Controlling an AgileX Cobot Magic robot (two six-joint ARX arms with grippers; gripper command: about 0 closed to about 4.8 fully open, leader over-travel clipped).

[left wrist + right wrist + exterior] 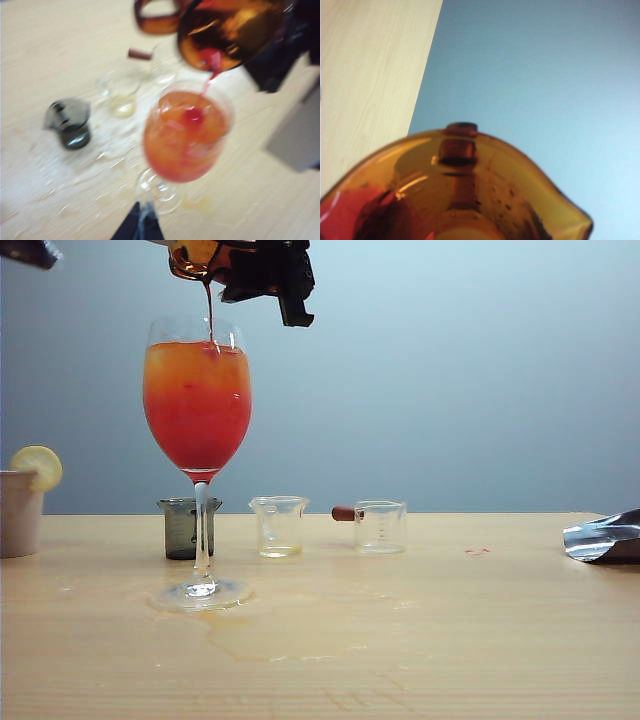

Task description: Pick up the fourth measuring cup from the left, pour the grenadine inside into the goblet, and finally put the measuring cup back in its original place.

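The fourth measuring cup (196,258), amber, sits tipped right above the goblet (197,405) rim, and I take the goblet as my landmark. I see the wood table (450,640) under everything, w/ wet smears around the goblet foot. The goblet stands upright, bowl nearly full, orange at top going red lower. A thin dark-red string of grenadine (210,310) runs from the cup lip into the drink. Right gripper (262,270) is above the goblet, up and to its right in the exterior view, pinching the amber cup; jaws stand partway apart around it. Left gripper (137,225) hangs above, near the goblet foot in its wrist view; only a dark tip shows, blurred, and its jaws are shut. Behind the goblet stem is a smoky grey cup (188,528); right of that a clear cup (279,526) w/ yellowish dregs, then another clear cup (380,527) w/ brown handle. Far left of the goblet is a beige cup (20,512) w/ a lemon slice (37,466) on its rim.
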